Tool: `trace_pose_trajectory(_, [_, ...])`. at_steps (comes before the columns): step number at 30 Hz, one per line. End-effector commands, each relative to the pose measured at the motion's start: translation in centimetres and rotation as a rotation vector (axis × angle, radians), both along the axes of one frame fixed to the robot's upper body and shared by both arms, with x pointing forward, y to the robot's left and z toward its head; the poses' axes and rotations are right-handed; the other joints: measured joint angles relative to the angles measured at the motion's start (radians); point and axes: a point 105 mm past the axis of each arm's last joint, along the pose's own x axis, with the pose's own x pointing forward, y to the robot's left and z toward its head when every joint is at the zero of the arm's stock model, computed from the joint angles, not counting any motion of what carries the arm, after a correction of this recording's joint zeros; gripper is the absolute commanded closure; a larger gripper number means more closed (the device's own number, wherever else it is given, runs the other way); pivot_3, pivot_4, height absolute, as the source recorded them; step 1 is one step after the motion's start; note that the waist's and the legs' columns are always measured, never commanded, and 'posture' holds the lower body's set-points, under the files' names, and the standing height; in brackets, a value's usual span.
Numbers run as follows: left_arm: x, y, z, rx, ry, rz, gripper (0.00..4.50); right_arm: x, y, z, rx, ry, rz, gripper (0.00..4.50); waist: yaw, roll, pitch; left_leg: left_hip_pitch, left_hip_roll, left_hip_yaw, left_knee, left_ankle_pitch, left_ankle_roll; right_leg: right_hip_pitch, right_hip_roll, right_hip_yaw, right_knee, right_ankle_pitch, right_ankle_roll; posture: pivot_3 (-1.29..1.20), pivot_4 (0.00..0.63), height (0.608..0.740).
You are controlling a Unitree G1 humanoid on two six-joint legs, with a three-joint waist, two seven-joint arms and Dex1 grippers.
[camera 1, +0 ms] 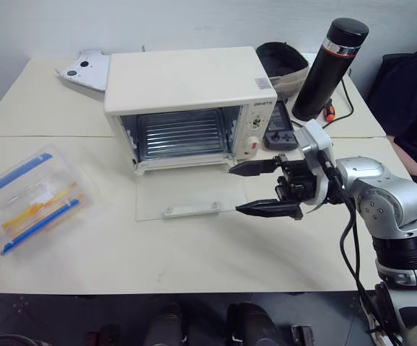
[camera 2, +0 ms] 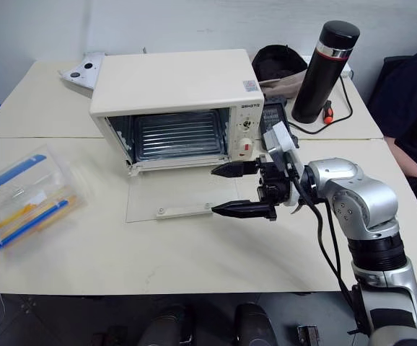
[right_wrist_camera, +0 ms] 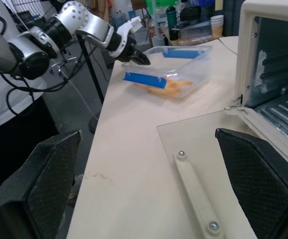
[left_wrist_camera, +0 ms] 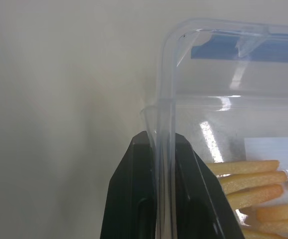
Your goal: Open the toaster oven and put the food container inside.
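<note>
While the toaster oven (camera 1: 187,101) sits near the back of the cream table (camera 1: 194,245) with its glass door (camera 1: 187,196) folded flat onto the tabletop, the wire rack (camera 1: 182,133) inside is exposed and the white bar handle (camera 1: 192,210) lies at the door's front edge. The right gripper (camera 1: 265,187) hovers just beside the right edge of the lowered door, pointing toward the robot's left, its two black fingers spread wide apart with nothing between them. The food container (camera 1: 35,198) rests far over on the left side of the table, well apart from the oven, a clear flat box with blue clip strips along its long sides and yellow-orange sticks inside. The left gripper (left_wrist_camera: 165,144) is clamped on the container's left end rim: in the left wrist view its black fingers (left_wrist_camera: 134,199) pinch the clear plastic wall between them, and the right wrist view shows that arm reaching in at the container's far edge. Behind the oven to the right stands a tall black flask (camera 1: 329,68), with a dark bag (camera 1: 284,61) next to it. A small grey device (camera 1: 279,132) lies by the oven's knob side, and a white object (camera 1: 84,70) lies at the rear left.
</note>
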Motion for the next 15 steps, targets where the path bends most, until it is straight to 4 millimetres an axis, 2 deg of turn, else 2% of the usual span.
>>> trace_pose_trajectory(1, [-1.0,-0.1,2.5,0.052,-0.013,-0.080,4.50,0.2,-0.9,1.2,0.021,-0.050,-0.046,0.00,-0.001,-0.002,0.000,-0.001,0.000,0.000,0.000,0.000,0.000,-0.001,0.000,0.000,0.000,0.000,0.000,0.00,0.150,0.740])
trace_pose_trajectory(4, [-0.8,-2.8,3.5,0.039,-0.009,-0.227,4.50,0.3,-1.7,1.1,0.016,-0.044,-0.083,0.00,0.002,-0.002,0.000,-0.002,0.000,0.001,-0.001,0.000,0.000,-0.003,-0.001,0.001,0.000,0.000,0.000,0.00,0.150,0.740])
trace_pose_trajectory(6, [0.2,-7.3,4.6,0.032,-0.033,-0.418,4.50,0.4,-3.2,1.1,0.017,-0.024,-0.143,0.00,0.010,-0.002,0.001,-0.002,0.000,0.000,0.000,0.000,0.000,-0.003,-0.001,0.001,-0.001,0.000,0.000,0.00,0.150,0.740])
trace_pose_trajectory(9, [1.3,-11.3,5.0,0.048,-0.050,-0.566,4.50,-0.1,-4.4,1.4,0.031,-0.021,-0.173,0.00,0.027,-0.002,0.001,-0.002,-0.001,-0.002,0.000,-0.002,-0.002,-0.002,-0.002,0.003,-0.003,0.000,0.000,0.00,0.150,0.740])
trace_pose_trajectory(11, [2.8,-14.3,5.1,0.056,-0.093,-0.661,4.50,-0.9,-5.0,2.0,0.059,-0.007,-0.163,0.00,0.026,-0.001,0.002,-0.002,-0.001,-0.002,0.000,0.000,-0.001,0.000,-0.002,0.003,-0.007,0.000,0.000,0.00,0.150,0.740])
trace_pose_trajectory(15, [5.5,-18.5,5.8,0.079,-0.155,-0.750,4.50,-2.0,-5.5,1.8,0.050,0.002,-0.177,0.00,0.026,-0.002,0.002,-0.001,-0.001,-0.002,0.000,0.001,0.000,0.003,0.000,0.001,-0.007,0.000,0.000,0.00,0.150,0.740])
